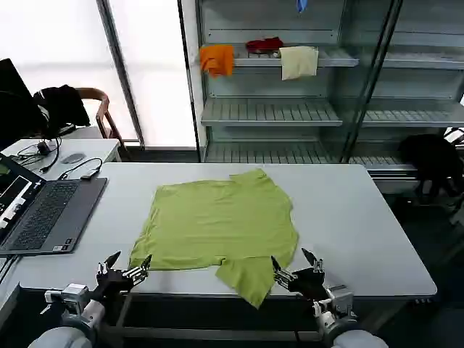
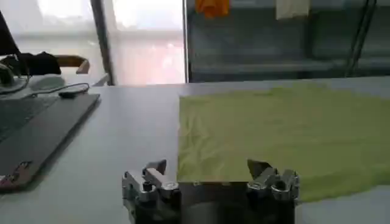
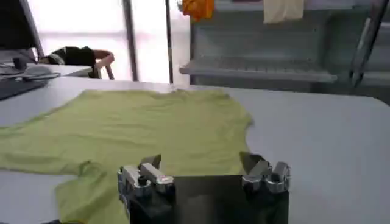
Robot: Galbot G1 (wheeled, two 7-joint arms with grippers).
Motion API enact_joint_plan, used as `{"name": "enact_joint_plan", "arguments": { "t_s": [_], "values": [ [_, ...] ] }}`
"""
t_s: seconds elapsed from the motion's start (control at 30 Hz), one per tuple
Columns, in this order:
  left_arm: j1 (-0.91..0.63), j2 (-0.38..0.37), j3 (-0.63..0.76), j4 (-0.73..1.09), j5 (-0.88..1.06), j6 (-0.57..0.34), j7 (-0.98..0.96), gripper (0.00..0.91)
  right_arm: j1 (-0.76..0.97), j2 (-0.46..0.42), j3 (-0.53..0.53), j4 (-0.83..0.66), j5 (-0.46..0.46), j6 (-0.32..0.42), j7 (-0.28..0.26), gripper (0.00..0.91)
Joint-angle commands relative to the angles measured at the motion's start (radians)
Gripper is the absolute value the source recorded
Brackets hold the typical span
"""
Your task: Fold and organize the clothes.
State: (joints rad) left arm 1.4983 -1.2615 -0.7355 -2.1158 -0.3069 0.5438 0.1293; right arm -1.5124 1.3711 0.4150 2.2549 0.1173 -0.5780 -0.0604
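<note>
the thin lime-green short-sleeved t-shirt (image 1: 217, 228) lies spread flat near the middle of the pale grey worktop (image 1: 362, 217), its near edge close to the front rim and one sleeve (image 1: 246, 279) flopping toward that rim, just reaching over it as far as i can judge. the far part looks flat and unfolded, with the other sleeve at the far edge. my left hand (image 1: 125, 270) hovers low at the near left corner of the shirt, fingers spread wide and holding nothing; in the left wrist view the same hand (image 2: 210, 176) sits just in front of the cloth's near edge (image 2: 244, 176), apart from it. my right hand (image 1: 297, 270) waits by the near right side, next to the loose sleeve, also wide open and empty; in the right wrist view that hand (image 3: 204, 173) faces the shirt (image 3: 134, 131) with the sleeve lying by one finger. i judge i am at the start of a fold: both hands lined up along the near hem, ready to pinch. the next move calls for lowering both hands to the worktop, catching only the top edge of this soft fabric at each corner, and closing at the same time so it lifts evenly. the dark grey open laptop (image 1: 43, 210) sits well off to my left, out of the fold's path.
</note>
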Motion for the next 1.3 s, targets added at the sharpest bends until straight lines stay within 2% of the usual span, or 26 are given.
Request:
{"name": "enact_joint_plan", "arguments": {
  "t_s": [0.03, 0.53, 0.7, 0.83, 0.87, 0.9, 0.93, 0.97, 1.0, 1.03, 1.07, 1.1, 1.17, 1.3],
  "values": [
    [0.009, -0.005, 0.0, 0.025, 0.022, 0.0, -0.013, 0.907, -0.043, 0.002, -0.006, -0.003, -0.009, 0.0, -0.001, 0.907],
    [-0.009, -0.006, -0.007, 0.068, 0.03, -0.011, -0.017, 0.907, -0.044, 0.029, -0.063, -0.039, -0.064, 0.028, -0.024, 0.907],
    [-0.016, -0.008, -0.004, 0.077, 0.031, -0.012, -0.018, 0.907, -0.039, 0.028, -0.078, -0.047, -0.079, 0.028, -0.025, 0.846],
    [-0.02, -0.009, -0.003, 0.087, 0.032, -0.013, -0.018, 0.907, -0.042, 0.024, -0.091, -0.062, -0.091, 0.035, -0.03, 0.725],
    [-0.02, -0.008, -0.003, 0.088, 0.032, -0.014, -0.018, 0.907, -0.043, 0.023, -0.094, -0.065, -0.093, 0.038, -0.032, 0.564],
    [-0.021, -0.008, -0.003, 0.09, 0.032, -0.014, -0.019, 0.907, -0.043, 0.022, -0.099, -0.069, -0.094, 0.043, -0.032, 0.514],
    [-0.021, -0.007, -0.003, 0.091, 0.032, -0.014, -0.018, 0.897, -0.043, 0.022, -0.101, -0.072, -0.096, 0.044, -0.032, 0.393],
    [-0.022, -0.007, -0.003, 0.092, 0.032, -0.014, -0.018, 0.756, -0.042, 0.023, -0.104, -0.075, -0.099, 0.047, -0.031, 0.333],
    [-0.022, -0.007, -0.004, 0.092, 0.032, -0.014, -0.018, 0.564, -0.041, 0.024, -0.106, -0.078, -0.103, 0.048, -0.032, 0.212],
    [-0.023, -0.007, -0.003, 0.092, 0.032, -0.014, -0.018, 0.464, -0.041, 0.024, -0.108, -0.078, -0.105, 0.048, -0.031, 0.212],
    [-0.024, -0.008, -0.003, 0.093, 0.032, -0.014, -0.018, 0.282, -0.04, 0.024, -0.109, -0.08, -0.107, 0.048, -0.03, 0.111],
    [-0.024, -0.008, -0.003, 0.094, 0.032, -0.014, -0.018, 0.222, -0.039, 0.024, -0.109, -0.081, -0.108, 0.048, -0.03, 0.091],
    [-0.023, -0.008, -0.002, 0.094, 0.032, -0.014, -0.018, 0.03, -0.038, 0.024, -0.109, -0.081, -0.11, 0.048, -0.029, 0.05],
    [-0.024, -0.009, 0.001, 0.098, 0.032, -0.014, -0.014, 0.01, -0.039, 0.024, -0.104, -0.078, -0.11, 0.05, -0.028, 0.0]
  ]
}}
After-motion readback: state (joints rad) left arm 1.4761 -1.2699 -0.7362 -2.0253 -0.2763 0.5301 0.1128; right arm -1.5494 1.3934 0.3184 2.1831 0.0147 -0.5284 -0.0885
